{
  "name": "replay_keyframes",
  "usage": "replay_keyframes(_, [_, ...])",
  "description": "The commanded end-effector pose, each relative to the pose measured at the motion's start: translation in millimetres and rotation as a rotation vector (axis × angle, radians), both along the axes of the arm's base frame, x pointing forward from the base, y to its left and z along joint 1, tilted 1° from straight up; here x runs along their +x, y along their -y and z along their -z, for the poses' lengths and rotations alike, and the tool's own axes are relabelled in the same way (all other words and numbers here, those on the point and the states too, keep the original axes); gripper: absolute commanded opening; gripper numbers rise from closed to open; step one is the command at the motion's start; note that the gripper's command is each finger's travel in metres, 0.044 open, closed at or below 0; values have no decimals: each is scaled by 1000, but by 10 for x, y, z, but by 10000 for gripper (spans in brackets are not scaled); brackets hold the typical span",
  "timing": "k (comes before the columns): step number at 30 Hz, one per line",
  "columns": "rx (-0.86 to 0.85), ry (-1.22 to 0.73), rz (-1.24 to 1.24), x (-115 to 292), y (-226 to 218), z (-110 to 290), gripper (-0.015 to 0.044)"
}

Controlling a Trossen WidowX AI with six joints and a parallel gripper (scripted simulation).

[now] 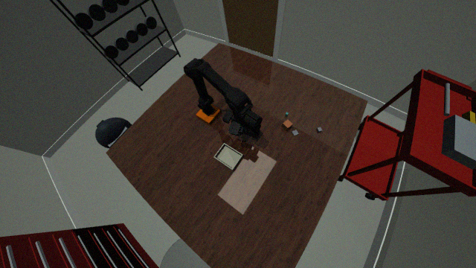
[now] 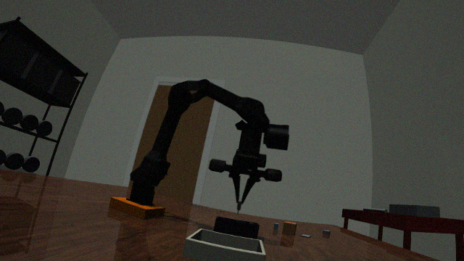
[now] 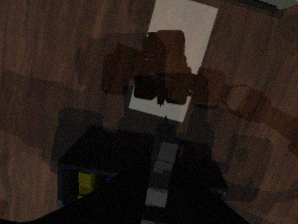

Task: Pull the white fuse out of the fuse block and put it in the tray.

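My gripper point(image 2: 238, 206) point(image 3: 159, 172) is shut on the white fuse point(image 2: 238, 212) point(image 3: 163, 169), which looks grey in the dim light. The fuse hangs below the fingertips, and in the exterior view a gap shows between it and the dark fuse block point(image 2: 236, 228) point(image 3: 112, 150). In the wrist view the fuse covers part of the block, and a yellow fuse point(image 3: 86, 183) shows in its left end; other fuses are mostly hidden by the fingers. The pale tray point(image 1: 228, 156) point(image 2: 221, 249) stands close to the block, nearer the exterior camera, with nothing seen in it.
A pale sheet point(image 1: 247, 182) point(image 3: 200, 30) lies beside the tray. An orange box point(image 1: 287, 123) point(image 2: 289, 228), a small teal piece point(image 1: 286, 114) point(image 2: 276, 226) and two grey pieces point(image 1: 295, 132) point(image 1: 319, 129) lie on the table, away from the tray.
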State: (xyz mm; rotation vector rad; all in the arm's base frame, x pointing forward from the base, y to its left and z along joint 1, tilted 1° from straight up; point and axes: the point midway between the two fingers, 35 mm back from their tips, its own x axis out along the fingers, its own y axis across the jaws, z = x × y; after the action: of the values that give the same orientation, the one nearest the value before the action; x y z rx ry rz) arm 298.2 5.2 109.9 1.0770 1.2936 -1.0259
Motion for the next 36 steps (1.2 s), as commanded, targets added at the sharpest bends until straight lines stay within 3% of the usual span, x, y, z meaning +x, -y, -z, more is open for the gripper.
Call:
replay_keyframes(1, [-8,4,-1,78,203,-19,0])
replay_keyframes(23, [-19,5,-1,154,1466,-1,0])
replay_keyframes(36, [-20,5,-1,157,1508,121,0])
